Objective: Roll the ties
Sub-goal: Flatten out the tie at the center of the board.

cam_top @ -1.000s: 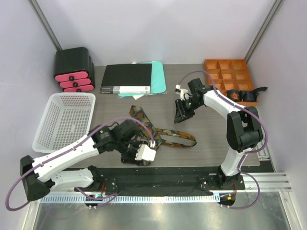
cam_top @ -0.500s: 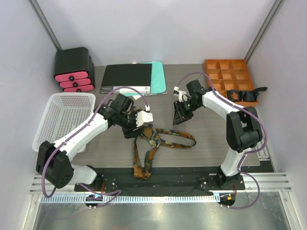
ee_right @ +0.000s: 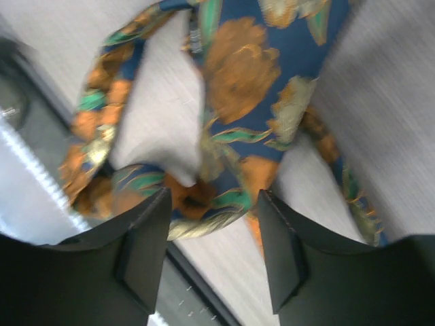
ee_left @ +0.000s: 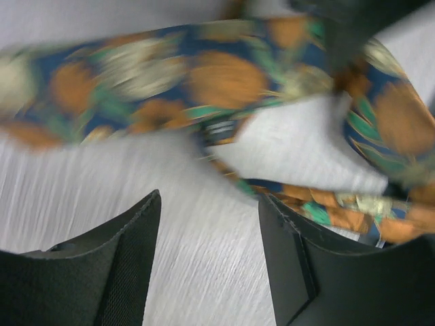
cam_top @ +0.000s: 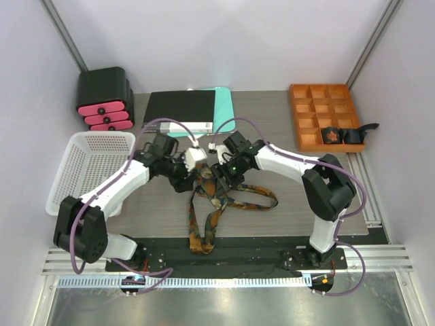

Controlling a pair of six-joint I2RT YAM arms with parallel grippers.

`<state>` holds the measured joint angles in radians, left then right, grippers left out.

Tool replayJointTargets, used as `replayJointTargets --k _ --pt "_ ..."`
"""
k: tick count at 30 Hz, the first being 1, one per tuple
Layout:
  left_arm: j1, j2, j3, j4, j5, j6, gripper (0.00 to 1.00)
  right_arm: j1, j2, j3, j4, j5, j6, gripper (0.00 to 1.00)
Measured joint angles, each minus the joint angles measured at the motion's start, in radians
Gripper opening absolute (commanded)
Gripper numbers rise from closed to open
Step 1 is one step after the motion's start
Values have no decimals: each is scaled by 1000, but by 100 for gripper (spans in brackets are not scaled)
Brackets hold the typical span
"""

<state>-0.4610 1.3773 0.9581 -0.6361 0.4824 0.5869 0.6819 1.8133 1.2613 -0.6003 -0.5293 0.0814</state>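
Tie (ee_right: 238, 61) lies looped and unrolled, so your left gripper (ee_left: 209, 204) and right gripper (ee_right: 212, 197) hover over it spread wide and empty, probably to straighten it first.

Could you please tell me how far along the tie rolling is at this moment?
Done: a dark, orange-patterned bundle sits in the orange tray, possibly a rolled tie. In hand: the left gripper and right gripper, both open, hover over the tie sprawled looped on the table. Left: gripping and rolling it.
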Motion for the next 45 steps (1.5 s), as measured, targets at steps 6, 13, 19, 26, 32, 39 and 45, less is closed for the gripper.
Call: replayJointTargets --k 6,13,19,26,32,39,45 --pt "206 -42 1 54 66 -204 63 65 8 -58 93 182 10 65" --pt "299 -148 1 99 113 -376 67 204 31 -94 188 337 -4 54" --pt "399 -163 2 124 125 -484 67 259 30 -138 301 363 -29 1" --pt "437 -163 11 121 143 -520 68 243 3 -96 219 306 -26 1" --pt "438 -163 24 97 182 -530 70 201 -70 236 58 257 -74 1" --pt "440 -170 75 87 257 -549 79 130 -164 615 8 284 -90 1" --pt "441 -206 108 107 360 -551 95 77 -189 860 28 368 -46 1"
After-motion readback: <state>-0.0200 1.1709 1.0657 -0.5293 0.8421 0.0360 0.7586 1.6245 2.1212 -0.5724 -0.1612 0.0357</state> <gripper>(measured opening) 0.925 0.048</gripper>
